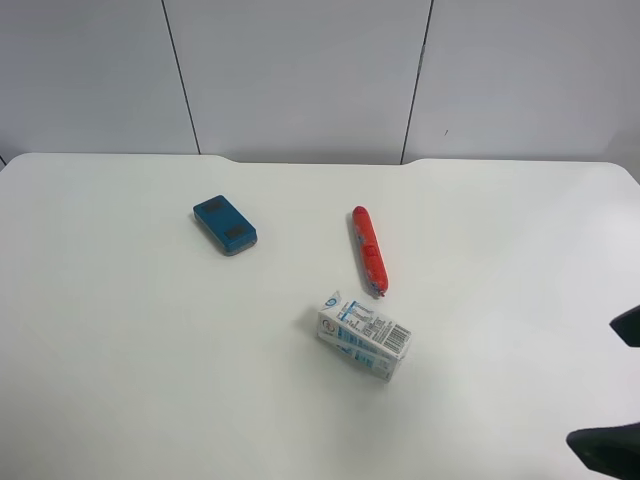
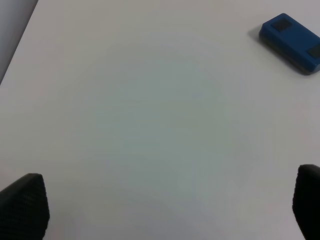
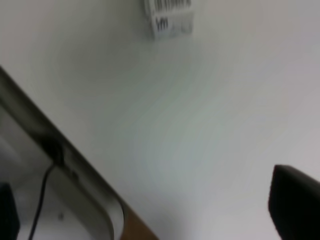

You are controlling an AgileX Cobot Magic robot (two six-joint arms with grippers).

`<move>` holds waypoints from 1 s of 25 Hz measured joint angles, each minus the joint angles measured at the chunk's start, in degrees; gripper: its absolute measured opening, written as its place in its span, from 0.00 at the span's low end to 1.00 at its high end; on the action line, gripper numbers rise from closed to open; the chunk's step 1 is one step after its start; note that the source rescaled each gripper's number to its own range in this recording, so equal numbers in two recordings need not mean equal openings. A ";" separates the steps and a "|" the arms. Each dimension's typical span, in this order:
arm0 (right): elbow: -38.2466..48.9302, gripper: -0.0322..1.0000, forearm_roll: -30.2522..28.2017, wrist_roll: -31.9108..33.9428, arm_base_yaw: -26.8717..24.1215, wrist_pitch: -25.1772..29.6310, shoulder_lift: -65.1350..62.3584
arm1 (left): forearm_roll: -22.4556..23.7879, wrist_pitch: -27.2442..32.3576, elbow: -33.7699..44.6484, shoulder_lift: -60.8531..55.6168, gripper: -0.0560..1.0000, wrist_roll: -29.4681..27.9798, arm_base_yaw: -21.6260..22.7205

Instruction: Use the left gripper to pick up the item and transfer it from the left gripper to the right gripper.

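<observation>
The carton [image 1: 364,335] is lying on its side on the white table [image 1: 120,330], just below the red tube [image 1: 369,249] and well apart from the blue block [image 1: 224,224]. The left gripper [image 2: 165,210] is hovering with fingers spread wide — grasping nothing. The right gripper [image 3: 295,207] is showing two fingers — it is open.

Carton [image 3: 170,17]: we see only its blurred barcode end, cut by the right wrist frame's edge.
Right claw [image 3: 295,207]: two dark tips show; it is spread wide.
Left claw [image 2: 165,210]: tips clipped at both corners.
Blue block [image 2: 291,36]: partly cropped.
</observation>
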 joint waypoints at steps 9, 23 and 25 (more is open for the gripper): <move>2.98 1.00 -1.14 0.59 0.00 -2.69 -22.73 | 0.00 -0.02 0.00 0.00 1.00 0.00 0.00; 4.40 1.00 -4.54 5.11 0.00 -0.88 -29.62 | 0.00 -0.02 0.00 0.00 1.00 0.00 0.00; 4.40 1.00 -4.54 5.13 0.00 -0.88 -29.62 | 0.00 -0.02 0.00 0.00 1.00 0.00 0.00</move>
